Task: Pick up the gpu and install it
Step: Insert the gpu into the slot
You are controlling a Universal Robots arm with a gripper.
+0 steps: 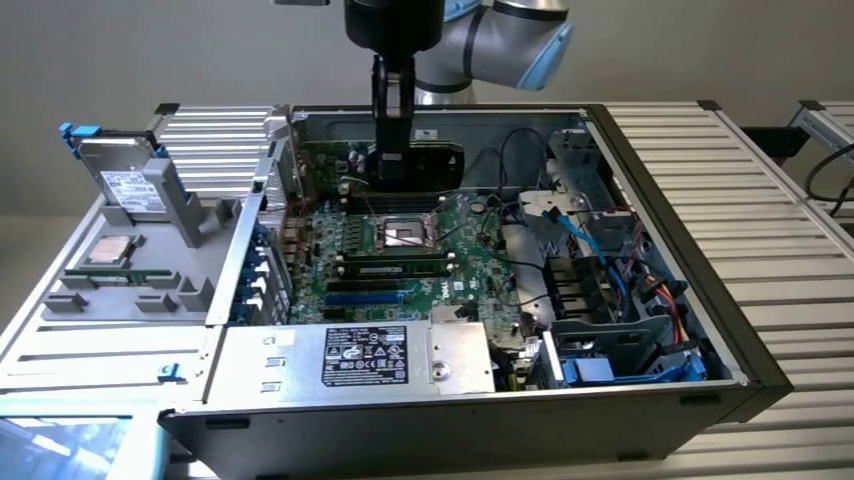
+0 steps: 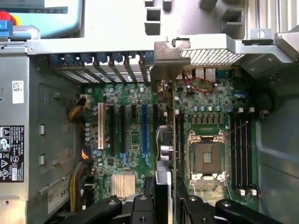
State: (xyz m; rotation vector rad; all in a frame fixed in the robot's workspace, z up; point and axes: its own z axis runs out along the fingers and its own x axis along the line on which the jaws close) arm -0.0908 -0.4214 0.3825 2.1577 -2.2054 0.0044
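My gripper [image 1: 396,150] hangs over the far part of the open computer case [image 1: 747,350], shut on the gpu [image 1: 430,165], a dark card held on edge above the motherboard [image 1: 400,250]. In the wrist view the gpu [image 2: 164,172] runs edge-on from between my fingers [image 2: 140,207] out to its silver bracket [image 2: 170,58], which sits near the case's rear slot openings [image 2: 112,65]. The card hovers between the blue expansion slot [image 2: 145,130] and the CPU socket [image 2: 205,158]. My gripper [image 2: 163,200] clamps the card around its middle.
A grey drive with a white label [image 1: 134,185] and a CPU chip [image 1: 107,255] rest on the grey fixture at the exterior view's left. The power supply [image 1: 360,355] fills the case's near side. A memory stick [image 1: 394,265] sits in the board. Blue cables [image 1: 601,240] run at the right.
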